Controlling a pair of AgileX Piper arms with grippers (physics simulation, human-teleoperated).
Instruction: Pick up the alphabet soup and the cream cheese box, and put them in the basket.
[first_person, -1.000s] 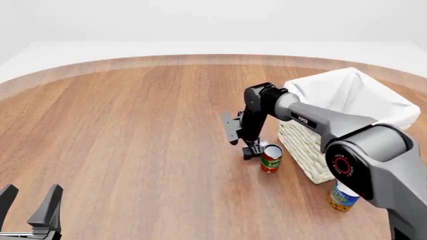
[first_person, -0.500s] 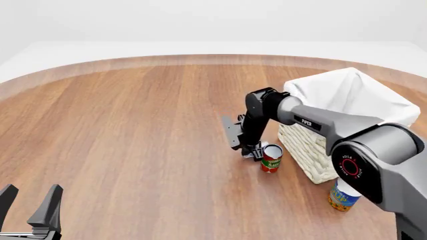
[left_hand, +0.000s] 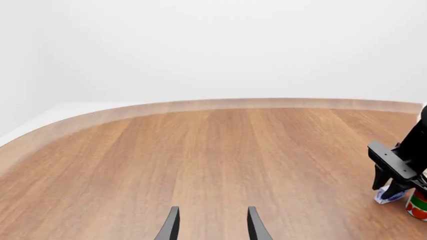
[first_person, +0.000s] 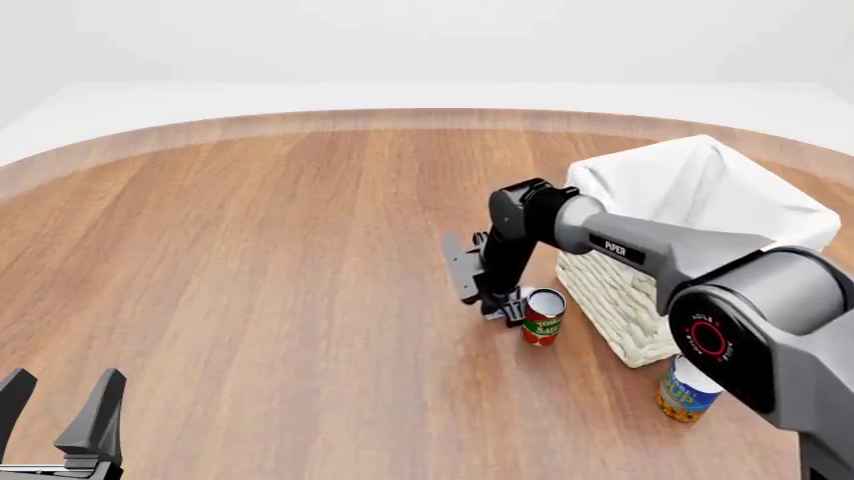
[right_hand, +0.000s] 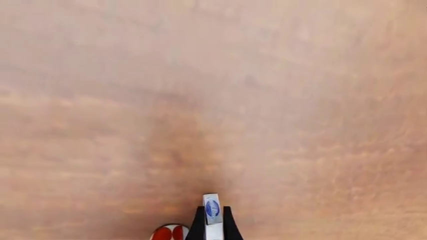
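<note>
The basket (first_person: 627, 300) stands on the wooden counter (first_person: 267, 250), and only its white cloth liner shows inside; whether anything lies in it cannot be told. Just beside the basket's near-left wall, the right gripper (right_hand: 212, 225) points down at the counter with its jaws narrowed onto the thin edge of the cream cheese box (right_hand: 211, 209), right next to a red-and-green can (first_person: 542, 316). The alphabet soup (first_person: 687, 390) stands upright at the basket's near corner, while the left gripper (left_hand: 211, 226) hangs well away from the basket, jaws wide and holding nothing.
</note>
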